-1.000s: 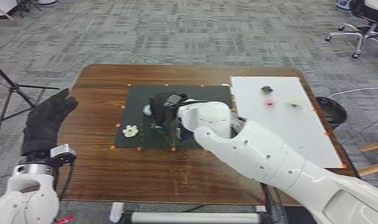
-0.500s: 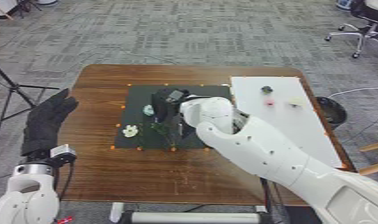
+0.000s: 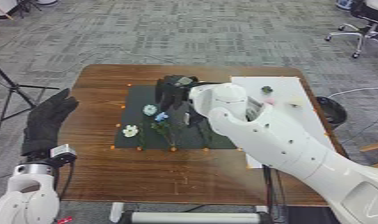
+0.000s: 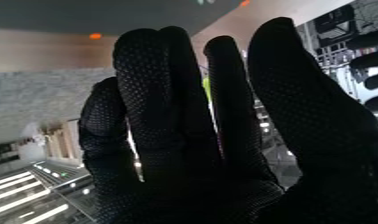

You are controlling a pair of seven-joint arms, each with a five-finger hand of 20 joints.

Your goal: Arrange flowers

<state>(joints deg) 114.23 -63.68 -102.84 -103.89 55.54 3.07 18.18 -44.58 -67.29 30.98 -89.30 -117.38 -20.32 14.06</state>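
In the head view my right hand [image 3: 173,92] is over the upper part of the dark mat [image 3: 132,100], its fingers extended and holding nothing. The right wrist view shows the right hand [image 4: 177,115] with straight fingers and thumb. Left of and below that hand lie a pale blue-white flower [image 3: 150,109], a blue flower [image 3: 161,116] with a green stem, and a white flower [image 3: 130,131]. On the white board [image 3: 296,117] are a dark green flower [image 3: 267,89] and a pink one [image 3: 269,101] partly behind the arm. My left hand [image 3: 49,117] rests open beyond the table's left side.
Small orange markers edge the mat and board on the brown table [image 3: 105,170]. A black bin [image 3: 331,110] stands by the table's right edge, and a black tripod [image 3: 15,87] is at the far left.
The right hand has moved up and slightly right, off the flowers on the mat. The blue flower now shows uncovered, and the right forearm covers more of the white board. The left arm is still.
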